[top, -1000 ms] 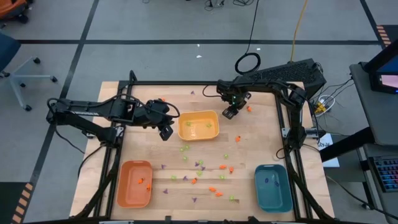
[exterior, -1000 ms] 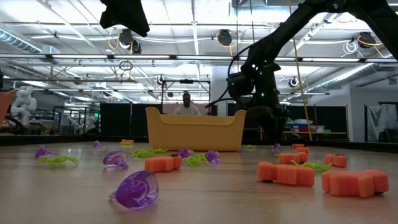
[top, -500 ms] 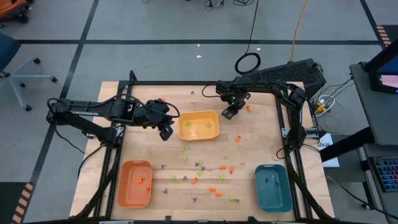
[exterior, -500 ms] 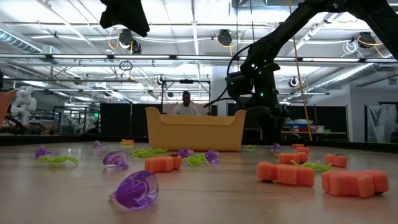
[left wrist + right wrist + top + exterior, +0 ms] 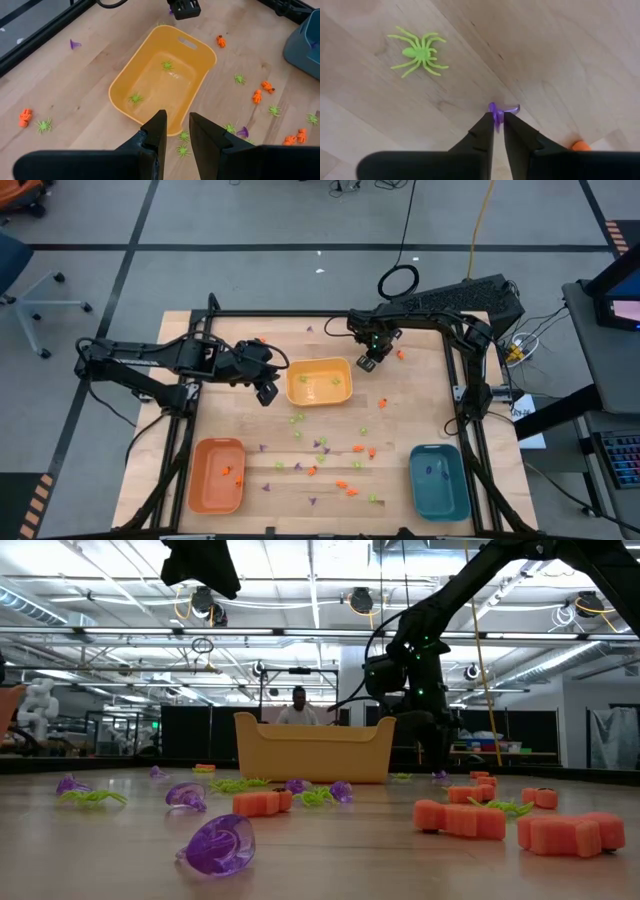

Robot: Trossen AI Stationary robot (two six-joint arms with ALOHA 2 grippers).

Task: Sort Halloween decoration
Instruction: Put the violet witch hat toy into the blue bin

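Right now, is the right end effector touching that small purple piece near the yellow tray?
Touching. The right wrist view shows the right end effector with its two fingers pinched onto the purple piece, no gap on either side. The green spider lies apart.

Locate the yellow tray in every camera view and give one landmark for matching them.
High view: yellow tray at table centre, just right of the left gripper.
Low view: yellow tray in the middle distance, centre of picture.
Left wrist view: yellow tray fills the centre, two green spiders inside.
Right wrist view: not in it.
Shared landmark: the right gripper by the tray's far corner.
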